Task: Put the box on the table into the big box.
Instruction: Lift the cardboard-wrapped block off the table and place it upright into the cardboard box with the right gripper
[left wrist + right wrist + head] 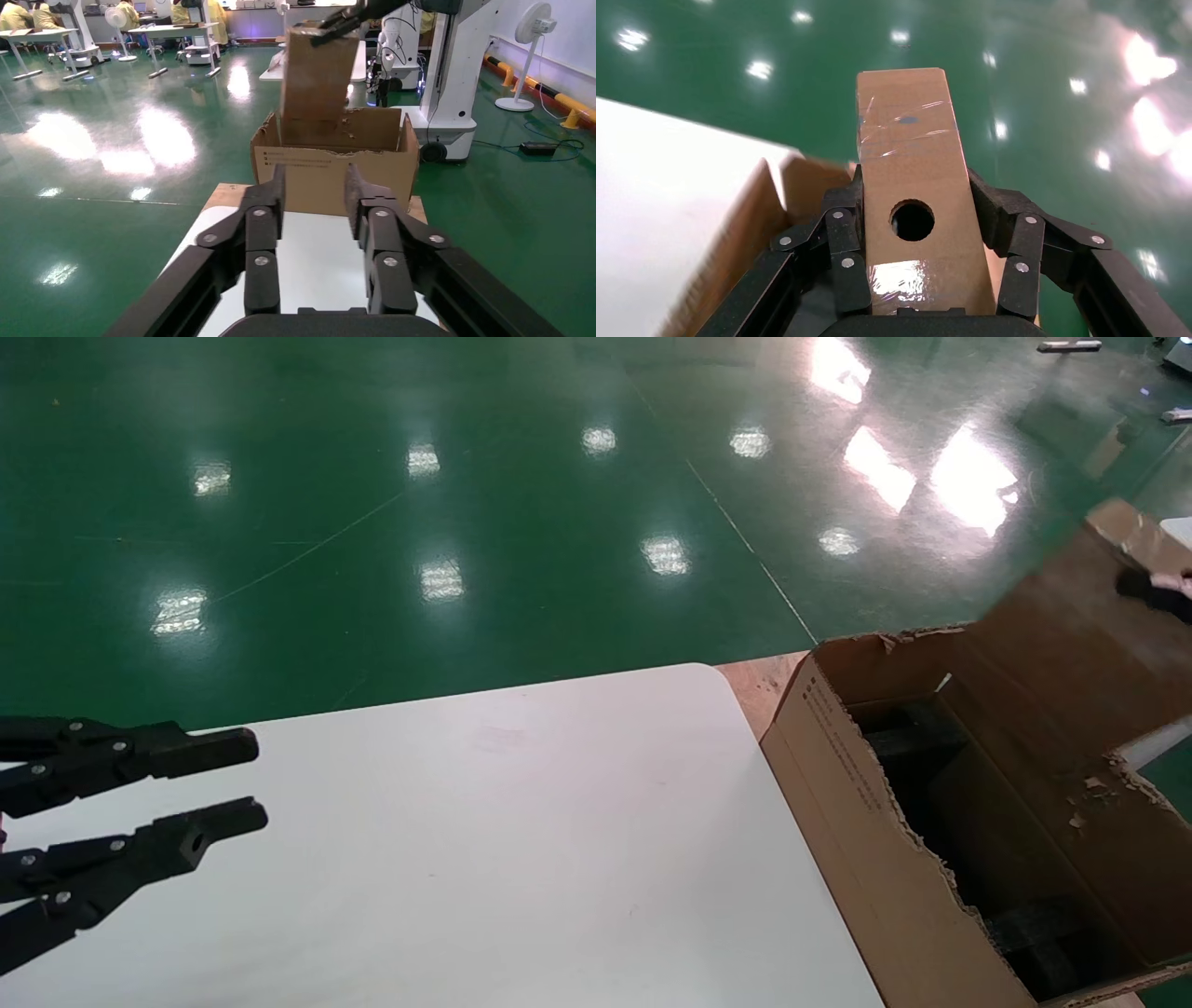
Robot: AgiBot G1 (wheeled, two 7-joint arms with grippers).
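Observation:
My right gripper [912, 188] is shut on the small brown box [912, 175], whose round dark hole faces the wrist camera. In the left wrist view the box [316, 77] hangs upright over the big box [267, 158], its lower end inside the torn rim. In the head view the box [1071, 617] and the right gripper [1159, 587] are at the far right, above the big box [838, 784], which has black foam blocks [917, 738] inside. My left gripper [233, 784] is open and empty over the left of the white table [512, 850].
The big box stands on a wooden board [759, 682] against the table's right edge. Green floor lies beyond the table. Another robot's base [450, 105] and work tables with people show far behind in the left wrist view.

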